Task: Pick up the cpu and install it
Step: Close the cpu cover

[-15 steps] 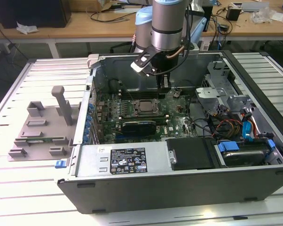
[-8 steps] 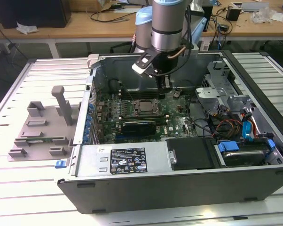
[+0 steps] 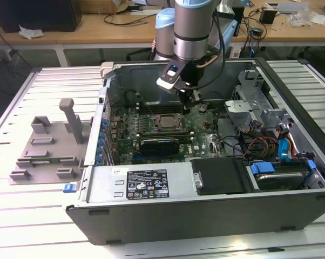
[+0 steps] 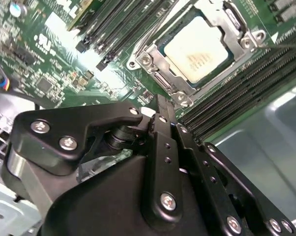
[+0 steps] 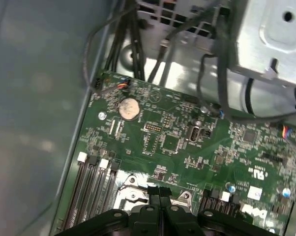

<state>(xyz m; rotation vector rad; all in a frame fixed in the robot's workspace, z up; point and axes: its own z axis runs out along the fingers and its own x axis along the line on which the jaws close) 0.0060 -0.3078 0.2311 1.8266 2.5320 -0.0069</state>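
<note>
While the cpu (image 4: 197,49) sits inside its socket frame (image 4: 155,58), the pincer (image 5: 156,190) hovers just beside it, clenched and empty.

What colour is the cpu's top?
The cpu is pale silver, best seen in the second wrist view.

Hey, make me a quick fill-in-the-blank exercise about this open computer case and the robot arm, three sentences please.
1. The cpu sits in the metal-rimmed ____ on the green motherboard.
2. The gripper hangs above that board and is ____, holding nothing.
3. The grey plastic tray lies outside the computer case, on the exterior view's ____.
Missing words: socket; shut; left.
</note>
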